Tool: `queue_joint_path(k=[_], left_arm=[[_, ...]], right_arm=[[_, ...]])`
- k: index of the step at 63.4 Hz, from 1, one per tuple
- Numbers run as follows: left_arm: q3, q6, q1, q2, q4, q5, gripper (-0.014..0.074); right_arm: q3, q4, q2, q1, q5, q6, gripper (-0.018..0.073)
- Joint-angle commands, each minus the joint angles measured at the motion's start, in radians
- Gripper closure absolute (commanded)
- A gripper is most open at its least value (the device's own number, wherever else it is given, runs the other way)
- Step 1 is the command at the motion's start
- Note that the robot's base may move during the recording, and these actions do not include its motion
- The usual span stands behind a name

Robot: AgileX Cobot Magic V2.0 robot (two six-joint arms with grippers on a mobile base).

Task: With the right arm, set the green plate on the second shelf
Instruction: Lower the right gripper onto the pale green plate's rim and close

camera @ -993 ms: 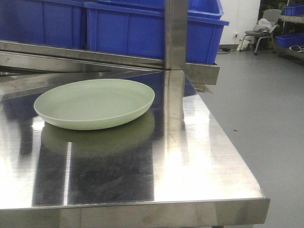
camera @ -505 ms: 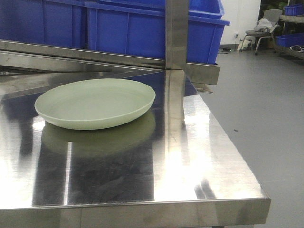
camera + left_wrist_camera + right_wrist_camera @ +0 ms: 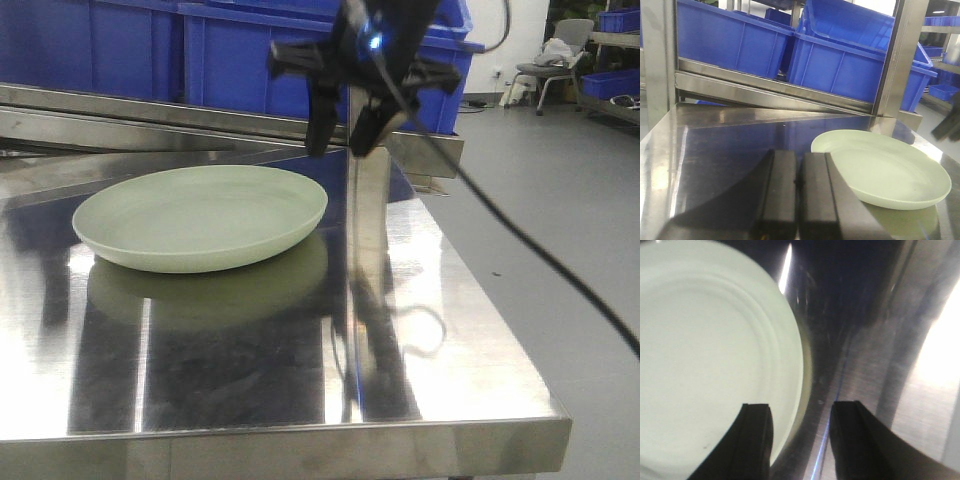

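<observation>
Your green plate (image 3: 200,218) is sitting flat on the steel table (image 3: 450,330), toward its back edge and well in from the right edge. Your right gripper (image 3: 342,143) is hovering above the plate's right rim, fingers standing apart, one over the plate, one over bare steel. Your left gripper (image 3: 799,155) is pointing across the table, fingers nearly closed, empty.
</observation>
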Motion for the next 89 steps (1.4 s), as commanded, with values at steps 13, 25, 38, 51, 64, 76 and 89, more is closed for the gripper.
queue_joint_path(k=[13,25,38,51,64,76,89], left_arm=[[0.041,-0.003,-0.005,-0.018,-0.008,-0.089,0.0466],[0.041,-0.003,-0.005,-0.018,-0.008,-0.089,0.0466],[0.041,-0.003,-0.005,-0.018,-0.008,-0.089,0.0466],[0.041,-0.003,-0.005,-0.018,-0.008,-0.089,0.0466],[0.041,-0.003,-0.005,-0.018,-0.008,-0.089,0.0466],[0.041,-0.003,-0.005,-0.018,-0.008,-0.089,0.0466],[0.041,-0.003,-0.005,-0.018,-0.008,-0.089,0.0466]], right_arm=[[-0.059,0.016,-0.030,-0.006,-0.079,-0.009,0.0174],[-0.059,0.082,0.006,-0.006,-0.099,-0.009,0.0174],[-0.059,0.109,0.044,0.001,-0.108,-0.009,0.0174],[-0.059,0.109,0.042,0.002,-0.134,-0.009,0.0302],[-0.059,0.110,0.042,0.002,-0.136,-0.010,0.0480],[-0.059,0.109,0.040,0.001,-0.142,-0.010,0.0517],[-0.059,0.093,-0.017,0.001,-0.096,-0.010,0.0515]])
